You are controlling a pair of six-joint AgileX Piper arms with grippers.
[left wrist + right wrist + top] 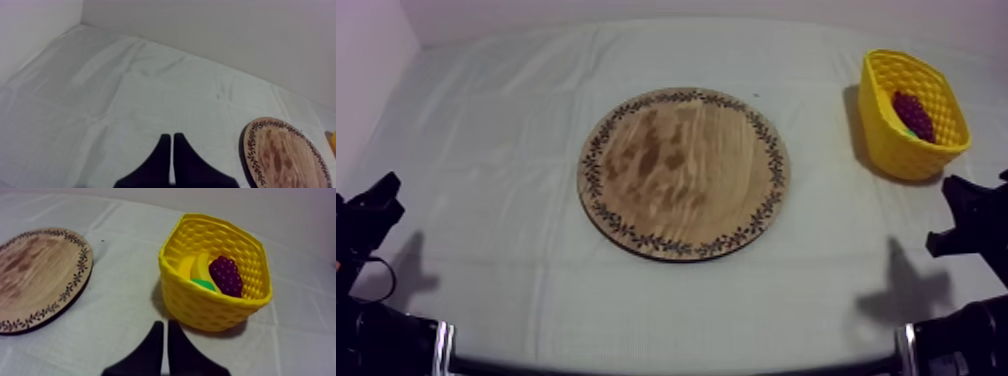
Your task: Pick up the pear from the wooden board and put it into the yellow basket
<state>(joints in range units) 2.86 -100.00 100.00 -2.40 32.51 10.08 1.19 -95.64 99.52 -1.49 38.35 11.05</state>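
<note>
The bench, under a creased grey-white cloth, takes up most of the top view. The board lies flat at the centre of it, round, with a dark leaf pattern along its rim and darker stains on its wood.

The basket stands upright on the cloth at about 2 o'clock from the board, well apart from it and near the bench's far right corner. Its walls are yellow openwork.

The left tool sits low at about 8 o'clock from the board, over plain cloth. Its two black fingers lie pressed together as a narrow wedge with nothing between them. From its own camera the board's edge shows off to one side of the fingers, clear of them.

The right tool is raised above the cloth at about 3 o'clock from the board. Its fingers are likewise closed tight on nothing, and they point at the cloth just short of the basket's near wall, without touching it.

Three fruit lie inside the basket. The banana rests against the wall on the board's side. The grapes, a dark purple bunch, lie just beside it. The pear is in the basket too, low down and touching both. Only a small green part of it shows; in the top view that part is at about 7 o'clock of the grapes.
</note>
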